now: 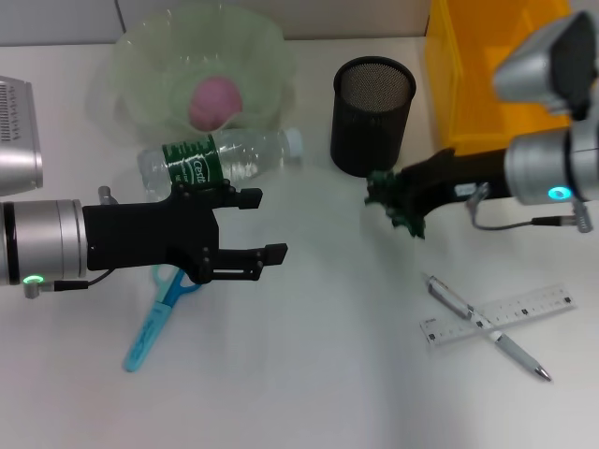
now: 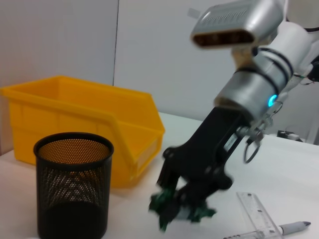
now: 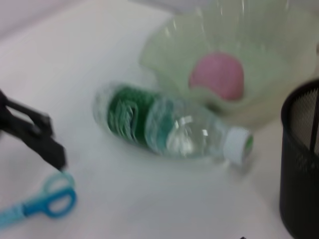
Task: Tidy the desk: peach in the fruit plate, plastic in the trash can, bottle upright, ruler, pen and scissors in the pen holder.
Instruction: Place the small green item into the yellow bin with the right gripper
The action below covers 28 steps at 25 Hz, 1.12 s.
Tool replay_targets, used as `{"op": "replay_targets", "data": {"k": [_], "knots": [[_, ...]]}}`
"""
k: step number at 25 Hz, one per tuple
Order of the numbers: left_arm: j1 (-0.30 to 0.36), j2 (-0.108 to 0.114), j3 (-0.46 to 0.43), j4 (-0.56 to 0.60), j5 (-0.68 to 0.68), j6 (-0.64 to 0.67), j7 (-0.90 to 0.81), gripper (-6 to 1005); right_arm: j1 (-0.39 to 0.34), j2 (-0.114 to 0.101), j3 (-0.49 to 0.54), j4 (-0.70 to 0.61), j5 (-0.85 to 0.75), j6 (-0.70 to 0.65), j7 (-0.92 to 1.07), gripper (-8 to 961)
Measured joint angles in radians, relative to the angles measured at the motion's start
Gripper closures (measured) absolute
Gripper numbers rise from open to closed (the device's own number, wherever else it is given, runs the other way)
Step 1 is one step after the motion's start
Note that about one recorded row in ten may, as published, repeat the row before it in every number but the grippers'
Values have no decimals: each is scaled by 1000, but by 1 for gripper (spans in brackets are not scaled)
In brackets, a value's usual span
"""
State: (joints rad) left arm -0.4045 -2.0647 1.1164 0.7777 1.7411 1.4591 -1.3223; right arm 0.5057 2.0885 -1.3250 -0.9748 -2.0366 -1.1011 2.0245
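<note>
Beside the mesh pen holder [image 1: 372,114] — right claw [image 1: 393,201] clamped on crumpled green plastic [image 1: 401,210]; thin grip, may drop short of yellow bin [image 1: 487,79] — left claw [image 1: 251,224] open, empty.

White desk surface [image 1: 309,393], matte, evenly lit with soft shadows. Pale panelled wall [image 2: 60,40] behind it, showing two vertical seams. Floor and windows not visible.

The light is bright and even, and it seems to come from above. On the white desk surface [image 1: 318,374] the shadows are soft and pale. The clear plastic water bottle with green label [image 1: 217,159] carries small glints. The right wrist view is soft all over, and the pale green translucent fruit plate [image 3: 249,55] looks smeared. In the left wrist view the black right gripper [image 2: 182,206] is blurred.
</note>
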Motion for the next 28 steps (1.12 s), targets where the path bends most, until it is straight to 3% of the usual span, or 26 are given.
{"op": "replay_targets", "data": {"k": [8, 12, 15, 22, 28], "knots": [[4, 0, 0, 0, -1, -2, 0, 186, -138, -4, 257, 22, 353, -82, -301, 882], [4, 0, 0, 0, -4, -2, 0, 186, -165, -5, 314, 47, 469, -90, -410, 881], [0, -1, 0, 0, -6, -2, 0, 187, -191, -4, 360, 100, 662, -93, -591, 880], [0, -1, 0, 0, -6, -2, 0, 187, -174, -5, 414, 207, 800, -79, -766, 878], [3, -2, 0, 0, -6, -2, 0, 187, -90, -7, 465, 338, 838, 57, -855, 876]]}}
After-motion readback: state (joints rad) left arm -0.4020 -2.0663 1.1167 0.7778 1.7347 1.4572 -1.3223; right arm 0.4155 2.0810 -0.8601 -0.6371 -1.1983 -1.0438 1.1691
